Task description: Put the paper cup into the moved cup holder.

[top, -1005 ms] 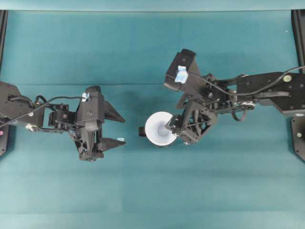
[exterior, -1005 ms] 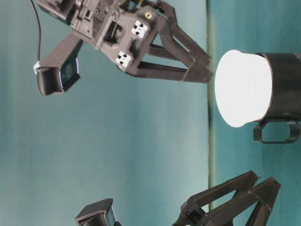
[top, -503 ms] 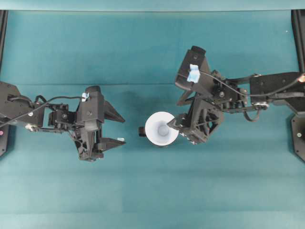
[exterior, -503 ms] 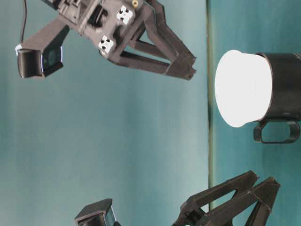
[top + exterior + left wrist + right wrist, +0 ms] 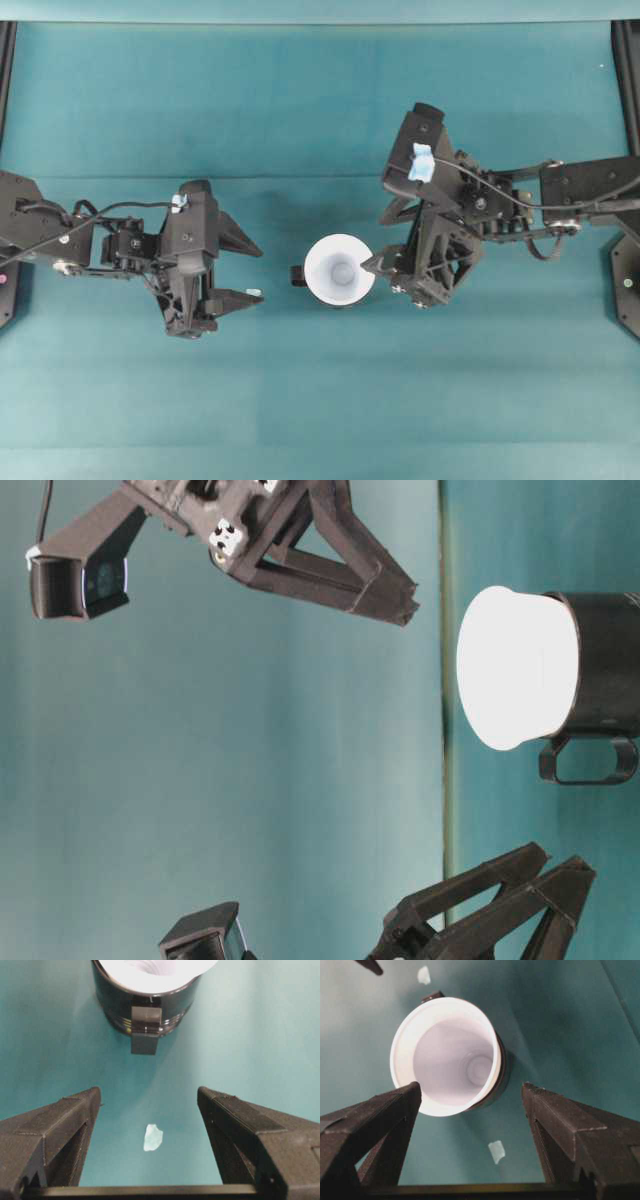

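The white paper cup point(image 5: 339, 270) sits upright inside the black cup holder point(image 5: 297, 274) at the table's middle. Its rim flares above the holder point(image 5: 605, 665) in the table-level view point(image 5: 515, 668). My right gripper point(image 5: 375, 240) is open and empty, just right of the cup and raised above it point(image 5: 412, 598). In its wrist view the cup point(image 5: 447, 1055) and holder point(image 5: 501, 1067) lie ahead of the open gripper point(image 5: 471, 1085). My left gripper point(image 5: 255, 272) is open and empty, left of the holder, whose handle faces it point(image 5: 145, 1035).
Small pale tape scraps lie on the teal cloth, one between the left gripper's fingers point(image 5: 152, 1137) and one near the right gripper point(image 5: 496, 1151). Black frame rails run along the left point(image 5: 5, 80) and right point(image 5: 630, 80) edges.
My right gripper has drawn back to the right and risen, off the cup's rim. The cup stays in the holder. The left arm has not moved.
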Controlling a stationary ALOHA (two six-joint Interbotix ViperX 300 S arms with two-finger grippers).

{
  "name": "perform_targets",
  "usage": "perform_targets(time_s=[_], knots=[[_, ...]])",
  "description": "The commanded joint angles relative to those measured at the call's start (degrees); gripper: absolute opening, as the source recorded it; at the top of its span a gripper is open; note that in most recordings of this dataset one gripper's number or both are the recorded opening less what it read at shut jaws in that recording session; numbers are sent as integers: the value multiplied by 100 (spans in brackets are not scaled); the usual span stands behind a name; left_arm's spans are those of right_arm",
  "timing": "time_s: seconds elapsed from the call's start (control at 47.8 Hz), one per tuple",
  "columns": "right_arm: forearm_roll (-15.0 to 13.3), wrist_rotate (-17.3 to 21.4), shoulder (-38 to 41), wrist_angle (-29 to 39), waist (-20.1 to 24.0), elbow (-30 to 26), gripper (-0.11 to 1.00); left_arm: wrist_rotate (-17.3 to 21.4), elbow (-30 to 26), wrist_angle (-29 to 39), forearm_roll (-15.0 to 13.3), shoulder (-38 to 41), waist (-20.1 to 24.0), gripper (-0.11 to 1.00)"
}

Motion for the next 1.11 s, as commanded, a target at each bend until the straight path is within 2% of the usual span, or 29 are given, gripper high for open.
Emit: perform_targets(time_s=[0.0, 0.188, 1.089], knots=[[-132, -88, -158, -123, 70, 0, 88, -9, -44, -26, 9, -62, -9, 83], [-422, -79, -264, -176, 158, 88, 88, -9, -44, -26, 0, -70, -9, 83], [-439, -70, -396, -176, 167, 132, 88, -9, -44, -26, 9, -62, -9, 83]])
